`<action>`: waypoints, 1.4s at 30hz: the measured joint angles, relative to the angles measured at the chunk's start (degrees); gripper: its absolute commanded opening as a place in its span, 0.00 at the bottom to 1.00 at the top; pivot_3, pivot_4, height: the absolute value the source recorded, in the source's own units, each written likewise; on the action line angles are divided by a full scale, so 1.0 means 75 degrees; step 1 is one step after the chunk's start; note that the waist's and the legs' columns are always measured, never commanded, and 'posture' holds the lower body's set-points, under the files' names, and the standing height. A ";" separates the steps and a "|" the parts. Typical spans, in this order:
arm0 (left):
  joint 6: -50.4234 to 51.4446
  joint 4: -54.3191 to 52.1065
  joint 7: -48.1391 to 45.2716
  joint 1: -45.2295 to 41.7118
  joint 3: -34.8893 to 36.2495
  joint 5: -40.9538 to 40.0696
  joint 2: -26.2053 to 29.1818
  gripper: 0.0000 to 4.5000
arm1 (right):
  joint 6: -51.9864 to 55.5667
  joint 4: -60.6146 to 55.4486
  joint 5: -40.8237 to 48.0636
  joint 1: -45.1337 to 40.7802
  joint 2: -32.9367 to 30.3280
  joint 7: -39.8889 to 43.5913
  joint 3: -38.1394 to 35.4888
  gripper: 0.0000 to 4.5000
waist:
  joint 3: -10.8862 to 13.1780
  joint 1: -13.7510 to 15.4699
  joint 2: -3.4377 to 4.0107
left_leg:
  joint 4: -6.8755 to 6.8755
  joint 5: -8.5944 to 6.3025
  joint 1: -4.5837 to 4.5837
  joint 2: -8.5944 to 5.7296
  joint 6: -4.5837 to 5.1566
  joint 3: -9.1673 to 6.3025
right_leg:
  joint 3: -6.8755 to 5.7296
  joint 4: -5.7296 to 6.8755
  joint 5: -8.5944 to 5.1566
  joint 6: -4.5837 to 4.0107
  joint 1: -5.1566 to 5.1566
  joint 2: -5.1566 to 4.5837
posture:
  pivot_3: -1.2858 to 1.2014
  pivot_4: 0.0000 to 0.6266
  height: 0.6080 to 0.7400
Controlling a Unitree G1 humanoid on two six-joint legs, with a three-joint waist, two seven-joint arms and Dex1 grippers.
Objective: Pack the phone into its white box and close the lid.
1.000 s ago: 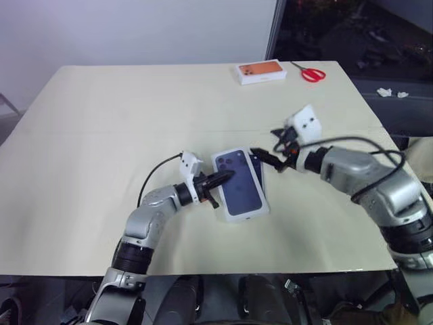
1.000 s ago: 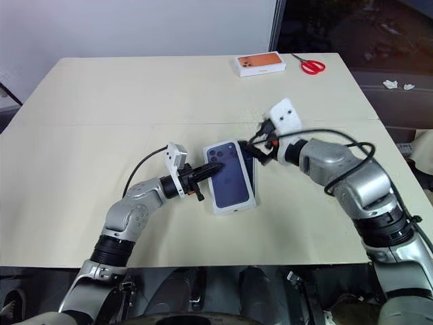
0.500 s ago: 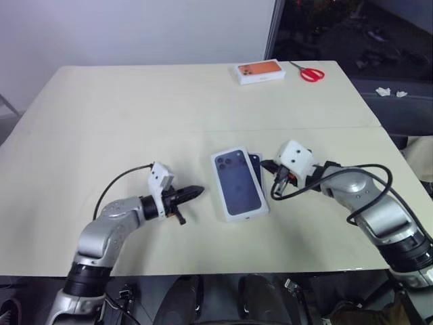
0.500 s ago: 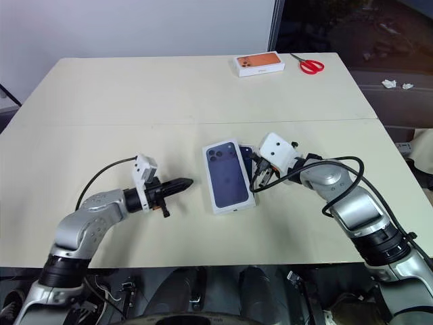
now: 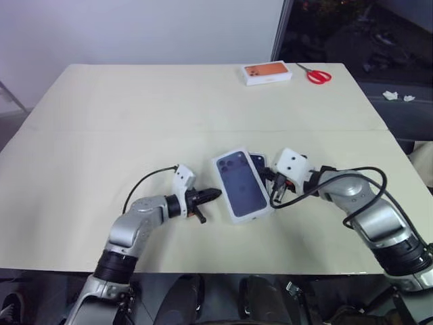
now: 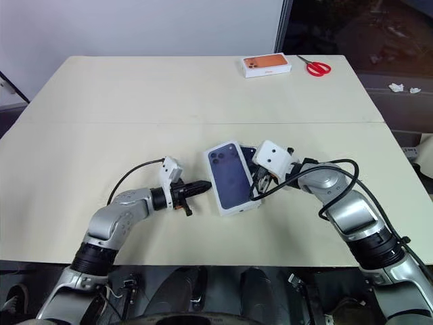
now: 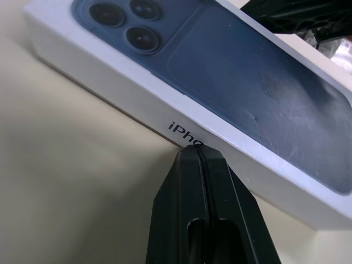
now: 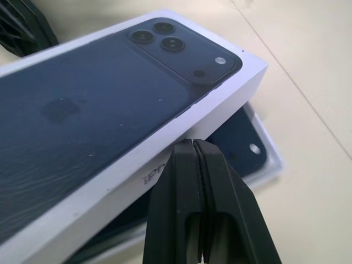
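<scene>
The lid (image 5: 241, 184) lies askew on the white box (image 8: 263, 159), between the two pincers on the bench (image 5: 101, 122). The phone (image 8: 236, 140) is in the box, partly under the lid. The left pincer (image 5: 215, 194) is pressed together, its tip at one long side of the lid. The right pincer (image 8: 194, 151) is also pressed together, at the opposite side.

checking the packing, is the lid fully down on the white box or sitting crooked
Crooked, not fully shut. The lid lies askew over the white box, whose corner juts out with the phone showing inside.
</scene>
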 measured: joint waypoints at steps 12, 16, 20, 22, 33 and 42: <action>-0.0063 0.0662 0.0143 -0.0602 0.0069 0.0030 -0.0420 0.00 | 0.0383 0.0034 -0.0240 0.0127 0.0123 0.0058 -0.0291 0.01 | 0.0001 0.0001 -0.0002 | 0.0005 0.0002 0.0000 0.0000 -0.0002 -0.0001 | -0.0002 0.0004 0.0001 0.0001 0.0001 0.0002 | 0.52 0.24 1.00; -0.0060 0.0762 0.0220 -0.0964 0.0111 0.0077 -0.0581 0.00 | 0.0500 0.0213 -0.0323 0.0105 0.0160 0.0054 -0.0446 0.01 | 0.0001 -0.0002 -0.0002 | 0.0005 0.0003 0.0000 0.0000 -0.0004 -0.0001 | -0.0002 0.0004 0.0001 0.0002 0.0001 0.0005 | 0.52 0.24 1.00; -0.0061 0.0831 0.0218 -0.1018 0.0096 0.0138 -0.0680 0.00 | 0.0576 0.0268 -0.0365 0.0106 0.0190 0.0066 -0.0514 0.01 | 0.0001 -0.0012 -0.0002 | 0.0003 0.0005 0.0000 0.0001 -0.0008 0.0000 | 0.0001 0.0004 0.0001 0.0002 -0.0003 0.0008 | 0.52 0.24 1.00; -0.0061 0.0862 0.0216 -0.1036 0.0094 0.0143 -0.0715 0.00 | 0.0582 0.0268 -0.0378 0.0111 0.0195 0.0093 -0.0561 0.01 | 0.0001 -0.0008 -0.0002 | 0.0004 0.0005 0.0000 0.0001 -0.0008 0.0000 | 0.0001 0.0004 0.0001 0.0002 -0.0002 0.0008 | 0.52 0.24 1.00; -0.0040 0.0905 0.0178 -0.1065 0.0105 0.0148 -0.0740 0.00 | 0.0650 0.0075 -0.0389 0.0377 0.0207 0.0138 -0.0687 0.01 | 0.0001 -0.0007 -0.0002 | 0.0005 0.0005 0.0000 0.0001 -0.0008 0.0000 | 0.0001 0.0004 0.0001 0.0002 -0.0001 0.0008 | 0.52 0.24 1.00; -0.0027 0.1013 0.0224 -0.1069 0.0141 0.0148 -0.0786 0.00 | 0.0822 -0.0090 -0.0393 0.0524 0.0221 0.0146 -0.0697 0.01 | 0.0001 -0.0008 -0.0002 | 0.0004 0.0005 0.0001 0.0001 -0.0008 -0.0001 | 0.0000 0.0006 0.0001 0.0002 -0.0001 0.0008 | 0.52 0.24 1.00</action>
